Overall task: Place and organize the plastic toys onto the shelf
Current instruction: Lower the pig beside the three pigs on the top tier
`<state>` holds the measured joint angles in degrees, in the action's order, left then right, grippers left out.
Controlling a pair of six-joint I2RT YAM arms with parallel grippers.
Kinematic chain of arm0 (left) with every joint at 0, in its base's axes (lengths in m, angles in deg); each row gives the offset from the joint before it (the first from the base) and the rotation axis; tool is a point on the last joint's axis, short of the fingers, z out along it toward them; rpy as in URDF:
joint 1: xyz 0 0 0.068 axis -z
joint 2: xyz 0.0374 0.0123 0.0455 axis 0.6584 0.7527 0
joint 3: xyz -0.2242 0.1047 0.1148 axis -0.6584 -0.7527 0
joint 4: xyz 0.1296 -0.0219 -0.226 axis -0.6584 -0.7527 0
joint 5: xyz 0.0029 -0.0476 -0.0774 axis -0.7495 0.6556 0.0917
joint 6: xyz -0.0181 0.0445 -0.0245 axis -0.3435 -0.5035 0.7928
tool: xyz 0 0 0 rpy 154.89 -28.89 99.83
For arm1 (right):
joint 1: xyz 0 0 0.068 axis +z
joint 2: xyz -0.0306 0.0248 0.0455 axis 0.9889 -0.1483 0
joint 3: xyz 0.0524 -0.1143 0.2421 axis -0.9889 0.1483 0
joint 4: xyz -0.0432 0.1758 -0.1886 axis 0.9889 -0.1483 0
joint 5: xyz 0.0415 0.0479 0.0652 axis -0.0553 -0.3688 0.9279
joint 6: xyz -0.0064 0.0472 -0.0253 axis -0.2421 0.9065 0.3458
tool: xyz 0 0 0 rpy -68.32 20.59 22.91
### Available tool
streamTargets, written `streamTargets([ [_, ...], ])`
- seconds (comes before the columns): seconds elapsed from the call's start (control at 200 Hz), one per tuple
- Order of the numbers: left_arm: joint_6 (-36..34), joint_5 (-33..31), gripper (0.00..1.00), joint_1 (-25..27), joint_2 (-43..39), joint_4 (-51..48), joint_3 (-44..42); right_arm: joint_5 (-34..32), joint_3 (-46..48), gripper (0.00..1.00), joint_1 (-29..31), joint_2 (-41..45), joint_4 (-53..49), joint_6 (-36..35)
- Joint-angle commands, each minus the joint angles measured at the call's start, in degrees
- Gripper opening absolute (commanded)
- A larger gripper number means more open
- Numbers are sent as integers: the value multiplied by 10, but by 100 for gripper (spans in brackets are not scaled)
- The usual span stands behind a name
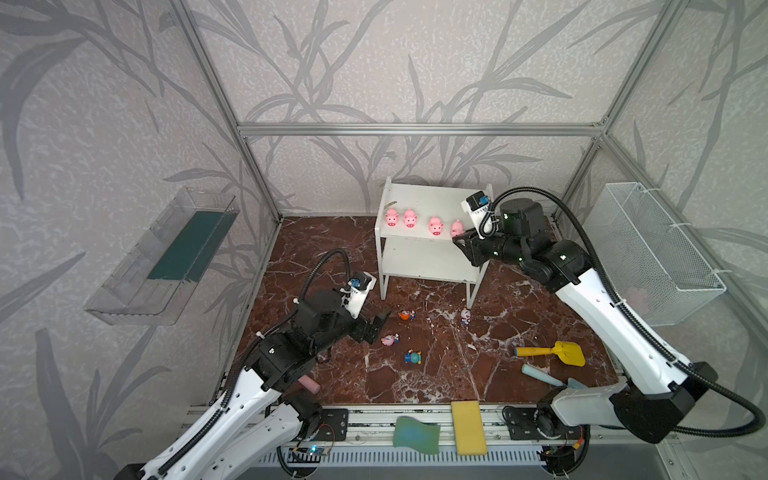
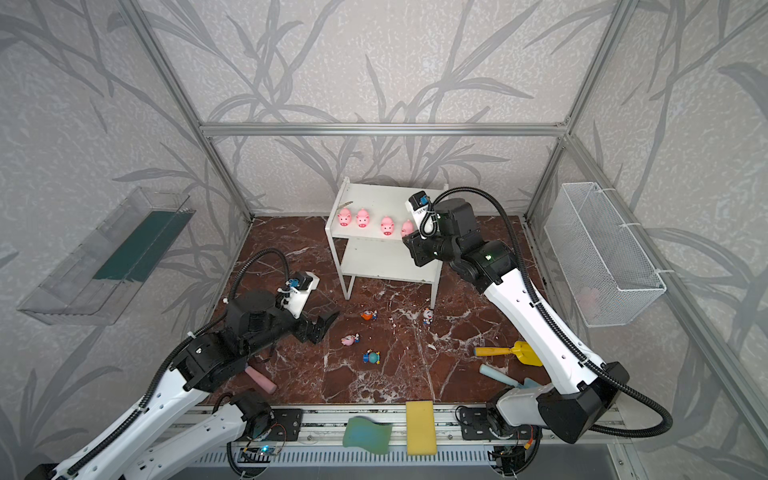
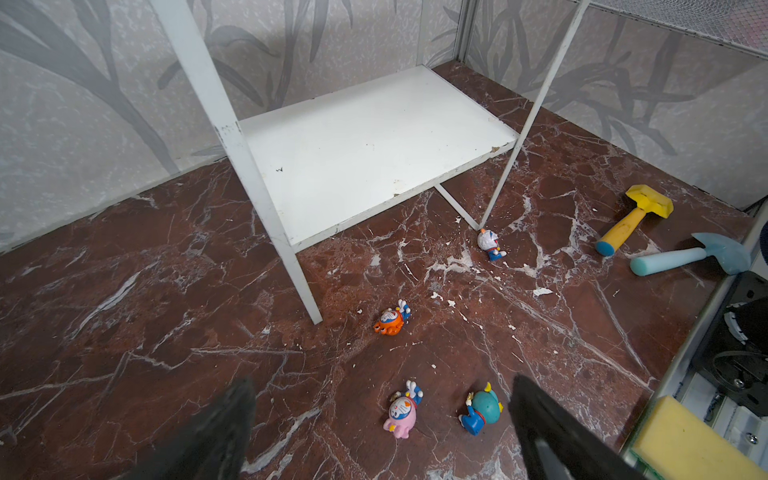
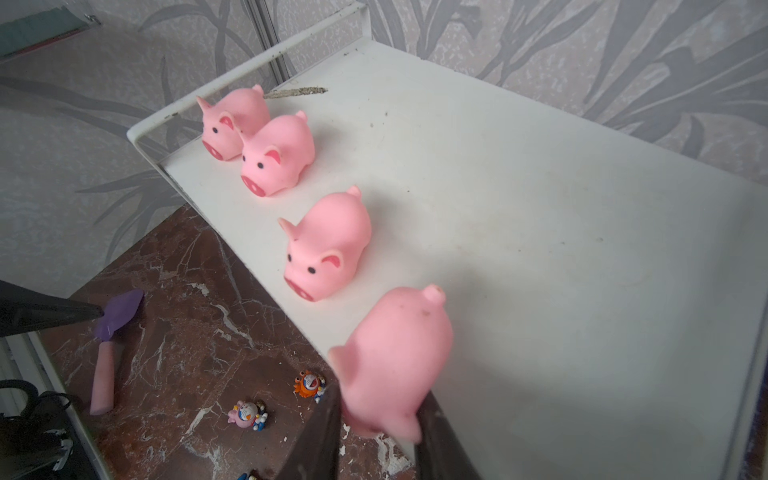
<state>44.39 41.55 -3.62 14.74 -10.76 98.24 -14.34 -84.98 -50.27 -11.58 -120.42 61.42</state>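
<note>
One pig [image 4: 399, 353] between end effector [image 4: 380, 395] fingers [image 4: 320, 436], right-wrist only.

A yellow plastic toy shovel [image 1: 552, 352] lies near a pale blue toy shovel [image 1: 542, 376] on the red-brown marbled floor [image 1: 415, 384]. A yellow rectangular sponge [image 1: 468, 428] sits beside a wavy green sponge [image 1: 415, 435].

I've got both top views looking steeply down from high up front over the whole marble floor [image 1: 436, 374] and shelf [image 1: 432, 199], left wrist camera low facing its lower board [image 3: 374, 145], right wrist camera tight over its top board [image 4: 540, 208], both catching the orange figurine [image 3: 392, 321] [image 4: 309, 384].
</note>
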Motion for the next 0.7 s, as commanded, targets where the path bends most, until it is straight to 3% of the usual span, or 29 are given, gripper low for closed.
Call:
streamTargets([
  [0.0,-2,12,97,-5,-8,10,-7,5,-18,33,-5,-4,-17,-7],
  [0.47,8,19,97,-7,-3,10,-9,5,-17,52,-6,34,-26,-31],
  [0.695,34,19,97,-8,6,-11,-19,-25,73,61,80,131,5,-76],
])
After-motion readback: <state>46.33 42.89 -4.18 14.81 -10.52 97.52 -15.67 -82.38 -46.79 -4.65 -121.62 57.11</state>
